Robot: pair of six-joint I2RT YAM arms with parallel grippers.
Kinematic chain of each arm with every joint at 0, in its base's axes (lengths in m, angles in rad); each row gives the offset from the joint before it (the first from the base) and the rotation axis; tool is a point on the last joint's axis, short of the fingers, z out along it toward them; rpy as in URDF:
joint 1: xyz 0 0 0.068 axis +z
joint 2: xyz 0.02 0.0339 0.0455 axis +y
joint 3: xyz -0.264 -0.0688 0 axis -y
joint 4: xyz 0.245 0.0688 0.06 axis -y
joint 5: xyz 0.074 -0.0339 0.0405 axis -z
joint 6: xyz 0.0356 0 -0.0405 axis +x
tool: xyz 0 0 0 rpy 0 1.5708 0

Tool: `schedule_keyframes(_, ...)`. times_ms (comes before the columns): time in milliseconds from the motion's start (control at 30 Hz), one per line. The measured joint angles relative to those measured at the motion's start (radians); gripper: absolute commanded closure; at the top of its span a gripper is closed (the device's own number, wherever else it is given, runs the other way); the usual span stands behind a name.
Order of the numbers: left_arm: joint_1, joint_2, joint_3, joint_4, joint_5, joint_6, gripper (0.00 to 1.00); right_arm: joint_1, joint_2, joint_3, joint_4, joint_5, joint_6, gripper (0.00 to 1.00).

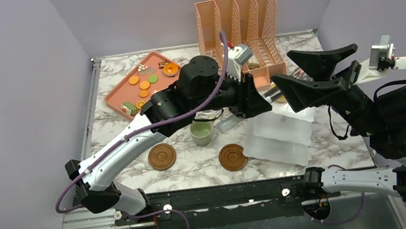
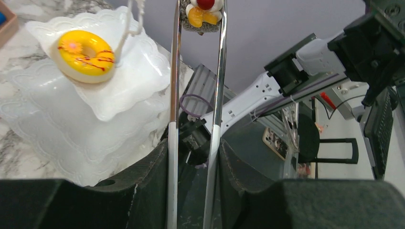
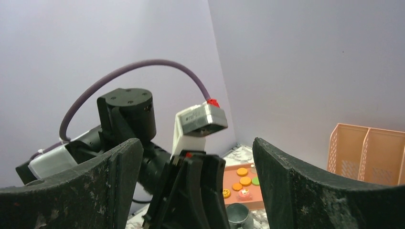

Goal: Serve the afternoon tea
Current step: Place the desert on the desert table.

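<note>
The left hand (image 2: pixel 193 167) is closed partway around a pair of metal tongs (image 2: pixel 173 95), pressing their two arms in. The tongs' tips pinch a small toy cake (image 2: pixel 204 13) topped with a cherry and orange slices, held up in the air just off the edge of the white tiered stand (image 2: pixel 136 83). A yellow donut (image 2: pixel 85 53) with red drizzle already sits on the stand's top tier. The right hand (image 3: pixel 195 145) hangs raised above the right side of the tabletop (image 1: pixel 196 171), its fingers spread wide with nothing between them. To the left of the stand, the pale green mug (image 1: pixel 201 132) stands on bare marble between the two brown coasters (image 1: pixel 162 156), touching neither. The remaining cookies (image 1: pixel 143 85) lie on the pink tray (image 1: pixel 119 92) at the back left, and the grey-blue mug (image 3: pixel 237 215) peeks out near it.
</note>
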Motion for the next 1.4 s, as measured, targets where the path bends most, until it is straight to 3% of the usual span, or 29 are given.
schedule_keyframes(333,-0.079,0.017,-0.011,0.006,-0.085,0.003,0.78,0.000,-0.005,0.018,0.002,-0.003,0.006,0.10)
schedule_keyframes(667,-0.153,0.136,-0.011,0.014,-0.171,0.007,0.77,0.000,-0.005,0.018,0.002,-0.003,0.011,0.10)
schedule_keyframes(1400,-0.177,0.191,-0.010,-0.031,-0.326,0.006,0.71,0.000,-0.038,-0.006,0.016,-0.002,0.011,0.10)
